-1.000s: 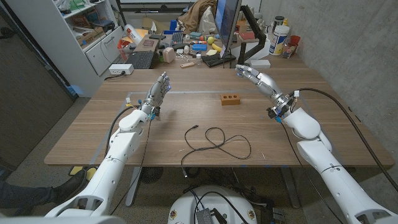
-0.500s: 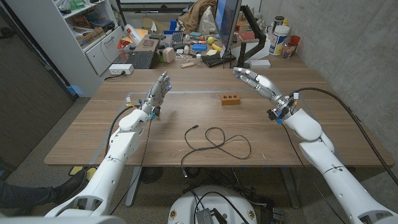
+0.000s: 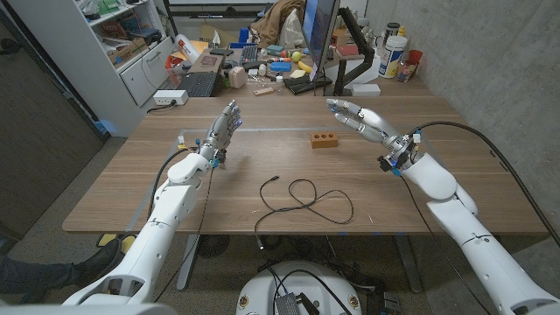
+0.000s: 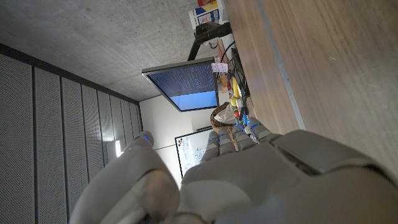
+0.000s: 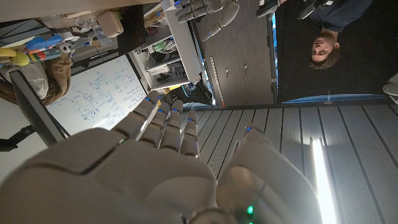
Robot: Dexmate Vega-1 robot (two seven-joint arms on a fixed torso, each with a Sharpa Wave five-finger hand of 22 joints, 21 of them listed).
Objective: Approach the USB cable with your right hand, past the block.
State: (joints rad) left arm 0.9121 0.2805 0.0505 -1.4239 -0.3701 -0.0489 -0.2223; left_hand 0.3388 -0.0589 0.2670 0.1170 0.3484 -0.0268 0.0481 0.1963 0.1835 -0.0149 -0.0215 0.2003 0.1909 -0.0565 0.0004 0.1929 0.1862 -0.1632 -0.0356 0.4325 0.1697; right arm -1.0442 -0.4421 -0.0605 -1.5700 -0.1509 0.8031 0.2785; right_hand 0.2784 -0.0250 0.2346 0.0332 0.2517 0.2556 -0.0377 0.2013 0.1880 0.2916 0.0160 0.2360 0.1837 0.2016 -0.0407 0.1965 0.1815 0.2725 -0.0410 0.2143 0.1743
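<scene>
Right hand (image 3: 360, 117), fingers spread and empty, drifted slightly leftward over the last second, hovering just right of block (image 3: 325, 140). USB cable (image 3: 304, 199) coiled on tabletop (image 3: 455, 175) nearer the robot, in front of block. Approach barely begun. Left hand (image 3: 223, 129) open, raised.

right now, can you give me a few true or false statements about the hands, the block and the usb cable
1. The right hand holds the USB cable. False: it is raised with nothing in it, away from the cable.
2. The brown block lies farther from the robot than the cable. True.
3. The left hand grips the block. False: it holds nothing, well left of the block.
4. The cable lies in loose loops on the wooden table. True.
5. The block rests on top of the cable. False: bare table separates them.
</scene>
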